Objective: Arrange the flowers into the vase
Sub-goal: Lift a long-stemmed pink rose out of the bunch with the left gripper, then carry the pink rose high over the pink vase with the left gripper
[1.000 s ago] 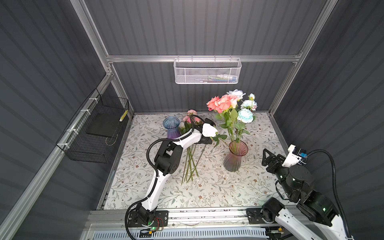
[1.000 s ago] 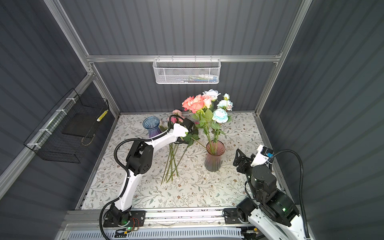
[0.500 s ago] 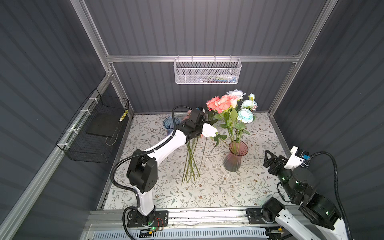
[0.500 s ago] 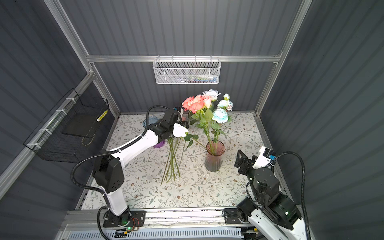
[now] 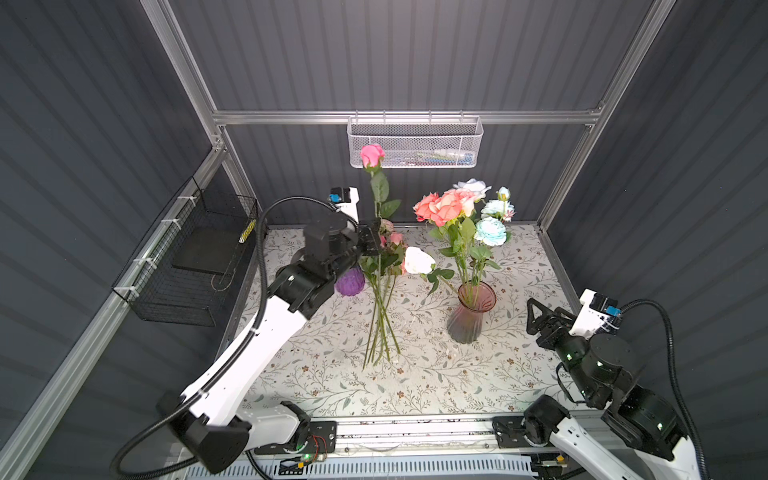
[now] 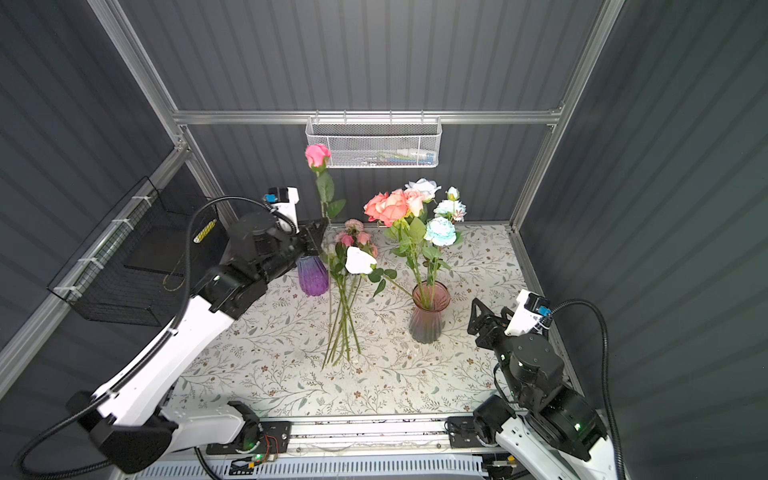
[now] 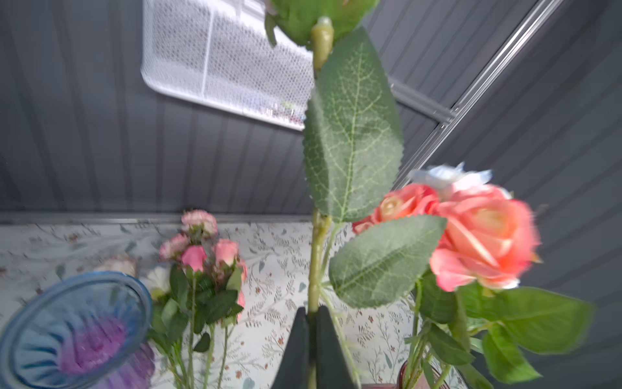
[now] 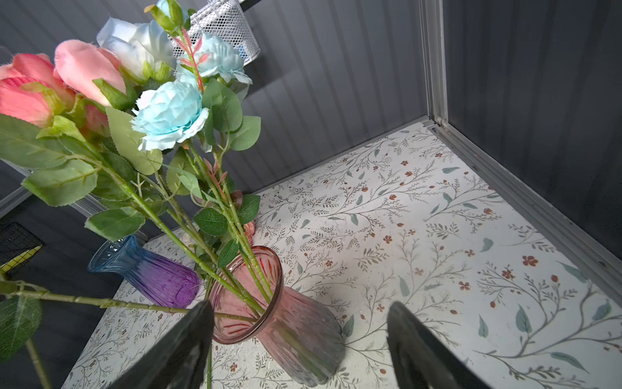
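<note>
My left gripper (image 5: 374, 239) (image 6: 318, 232) (image 7: 313, 315) is shut on the green stem (image 7: 316, 256) of a pink rose (image 5: 372, 156) (image 6: 318, 154), which stands upright high above the table. The pink glass vase (image 5: 471, 318) (image 6: 428, 316) (image 8: 296, 323) holds several coral, white and pale blue flowers (image 5: 451, 205) (image 8: 168, 111), and a white rose (image 5: 419, 260) leans out to its left. More flowers (image 5: 380, 328) (image 6: 343, 328) (image 7: 202, 249) lie bundled on the table below the held rose. My right gripper (image 5: 532, 318) (image 6: 473, 318) (image 8: 300, 304) is open and empty, to the right of the vase.
A blue and purple vase (image 5: 350, 282) (image 6: 312, 276) (image 7: 77, 333) (image 8: 151, 272) stands under my left wrist. A white mesh basket (image 5: 415, 143) hangs on the back wall, well behind the rose bloom. A black wire basket (image 5: 191, 266) hangs on the left wall.
My left arm has risen and lifted the pink rose out of the lying bundle, so it now stands upright in the air. The right arm has barely shifted.
</note>
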Robot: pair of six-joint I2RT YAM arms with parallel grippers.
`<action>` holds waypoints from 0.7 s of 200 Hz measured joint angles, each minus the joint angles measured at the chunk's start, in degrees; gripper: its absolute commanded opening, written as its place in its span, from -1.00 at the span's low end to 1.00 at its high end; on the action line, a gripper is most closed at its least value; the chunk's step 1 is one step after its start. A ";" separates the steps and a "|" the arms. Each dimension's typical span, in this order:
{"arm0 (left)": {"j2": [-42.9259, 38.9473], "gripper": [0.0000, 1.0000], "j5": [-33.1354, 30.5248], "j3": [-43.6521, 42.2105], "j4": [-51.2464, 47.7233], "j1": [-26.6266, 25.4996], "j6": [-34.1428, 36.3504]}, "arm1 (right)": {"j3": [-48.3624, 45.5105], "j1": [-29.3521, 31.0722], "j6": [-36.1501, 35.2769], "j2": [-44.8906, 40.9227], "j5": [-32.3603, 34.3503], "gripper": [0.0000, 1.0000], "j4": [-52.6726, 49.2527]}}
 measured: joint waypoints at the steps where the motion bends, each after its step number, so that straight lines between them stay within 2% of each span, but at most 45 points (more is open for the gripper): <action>1: -0.22 -1.00 0.00 0.00 0.00 0.00 0.17 | 0.00 0.00 -0.04 0.00 -0.04 0.64 0.04; 39: -8.50 -1.00 3.17 0.50 0.81 0.00 7.93 | 1.33 0.00 -2.29 2.58 -3.89 0.63 2.47; 67: -6.34 -1.00 8.76 8.50 -0.76 0.00 10.34 | 3.26 0.00 -3.78 5.75 -5.95 0.63 3.89; 106: 0.28 -1.00 17.99 22.53 -4.39 0.00 8.70 | 3.43 0.00 -4.37 6.93 -6.38 0.63 5.05; 122: 0.02 -1.00 21.53 22.75 -5.60 0.00 7.02 | 3.67 0.00 -4.42 6.93 -6.60 0.64 4.98; 140: -1.90 -1.00 26.23 19.30 -5.31 0.00 4.44 | 4.17 0.00 -4.76 6.93 -6.67 0.63 4.98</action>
